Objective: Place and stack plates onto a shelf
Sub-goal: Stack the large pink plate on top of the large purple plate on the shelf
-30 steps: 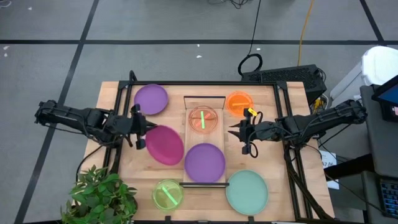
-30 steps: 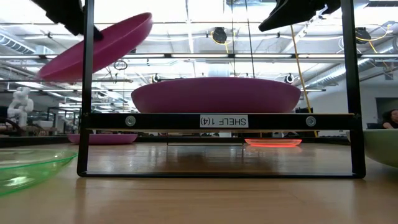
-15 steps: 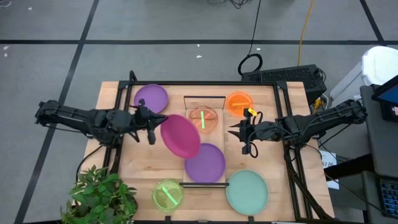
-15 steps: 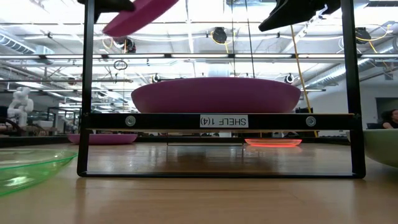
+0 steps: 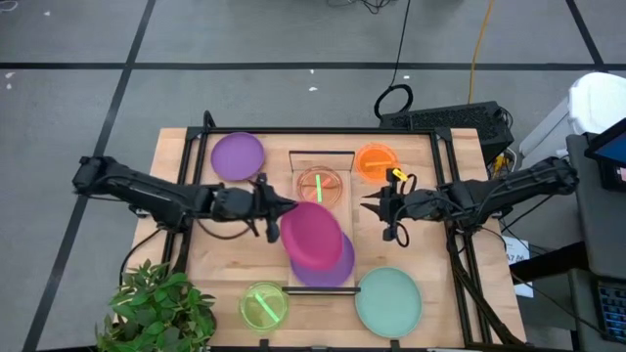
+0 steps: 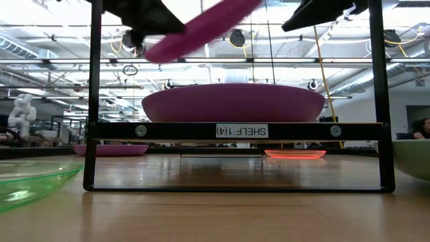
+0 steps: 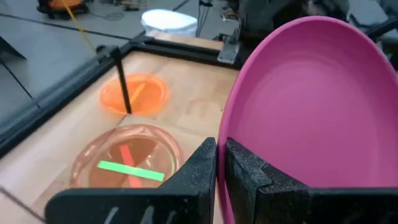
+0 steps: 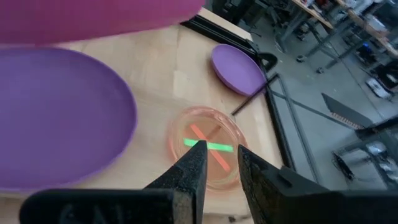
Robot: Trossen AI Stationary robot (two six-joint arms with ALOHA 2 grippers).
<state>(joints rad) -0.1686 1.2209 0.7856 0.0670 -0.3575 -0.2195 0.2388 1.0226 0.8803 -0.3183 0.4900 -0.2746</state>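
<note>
My left gripper (image 5: 277, 207) is shut on a large magenta plate (image 5: 311, 235), which hangs tilted over the shelf (image 5: 321, 159), a narrow wood board. Below it a purple plate (image 5: 335, 266) lies flat on the shelf's near half. A small pink-red plate (image 5: 318, 186) with a green stripe lies on the far half. In the low view the magenta plate (image 6: 201, 27) slants above the purple plate (image 6: 234, 102). My right gripper (image 5: 377, 207) hovers just right of the shelf, open, with nothing between its fingers (image 8: 194, 163). My left gripper pinches the magenta plate's rim (image 7: 219, 142) on the side toward the table's left, one finger on the hollow upper face and one on the underside. The fingers come nearly level from the table's left. The plate is lifted clear and tilted, its free side higher.
On the table around the shelf lie a second purple plate (image 5: 238, 156) at the far left, an orange plate (image 5: 377, 161) at the far right, a green plate (image 5: 262, 305) at the near left and a pale teal plate (image 5: 388, 301) at the near right. A potted plant (image 5: 156, 308) stands at the near-left corner.
My left gripper has swung toward the table's right edge, carrying the magenta plate from over the bare table left of the shelf to above the purple plate on the shelf. The plate stays tilted and clear.
</note>
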